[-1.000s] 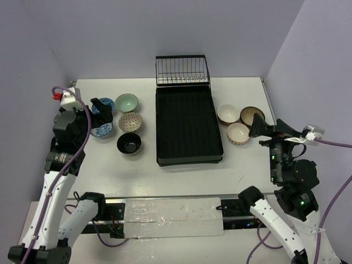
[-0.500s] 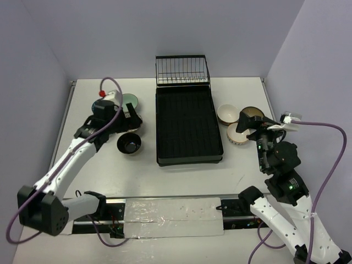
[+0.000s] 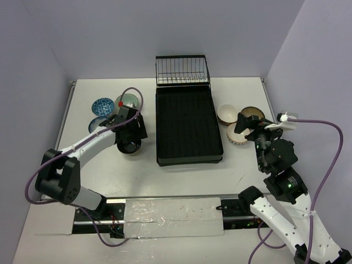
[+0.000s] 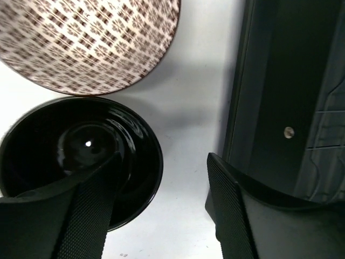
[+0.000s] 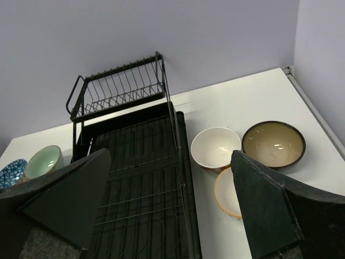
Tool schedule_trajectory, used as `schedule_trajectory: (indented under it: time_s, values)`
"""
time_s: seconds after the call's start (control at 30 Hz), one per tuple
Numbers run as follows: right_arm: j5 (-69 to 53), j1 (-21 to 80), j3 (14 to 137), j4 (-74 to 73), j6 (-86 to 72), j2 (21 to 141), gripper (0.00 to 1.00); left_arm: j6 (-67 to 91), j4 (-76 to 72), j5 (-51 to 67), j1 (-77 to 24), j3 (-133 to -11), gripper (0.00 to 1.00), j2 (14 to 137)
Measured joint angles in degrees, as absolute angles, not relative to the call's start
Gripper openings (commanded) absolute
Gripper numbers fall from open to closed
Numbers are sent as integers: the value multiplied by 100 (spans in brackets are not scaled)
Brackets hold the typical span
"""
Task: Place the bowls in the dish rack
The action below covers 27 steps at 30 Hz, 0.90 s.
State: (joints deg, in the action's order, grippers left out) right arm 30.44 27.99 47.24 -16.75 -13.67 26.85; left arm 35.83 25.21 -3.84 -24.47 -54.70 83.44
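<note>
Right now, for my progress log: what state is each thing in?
dish rack: empty
black bowl: on table, ungripped
patterned bowl: on table
green bowl: on table
blue bowls: on table
white bowl: on table
brown bowl: on table
orange-rimmed bowl: on table
left end effector: open, straddling black bowl's rim
right end effector: open, empty

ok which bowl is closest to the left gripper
The black bowl: its rim shows between the fingers of the left gripper, while the brown-patterned bowl sits just beyond it.
</note>
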Motion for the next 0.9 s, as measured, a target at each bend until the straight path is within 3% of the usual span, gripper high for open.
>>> schedule_trajectory:
  time_s: [0.23,0.33,0.57,0.9]
  values:
    - [3083,2799,4722,-1673,-1389,2633,100,3710,2512,-556,-2624,-5535,51,8744]
    - [3085,2799,4722,-1673,-1393,2633,100,3736,2515,-644,-2633,-5557,50,8836]
    - [3087,2799,4716,-1671,-1413,2633,100,3774,2528,-832,-2707,-5671,34,9008]
    - [3135,2799,4700,-1667,-1433,2633,100,3778,2683,-1033,-2749,-5771,26,9098]
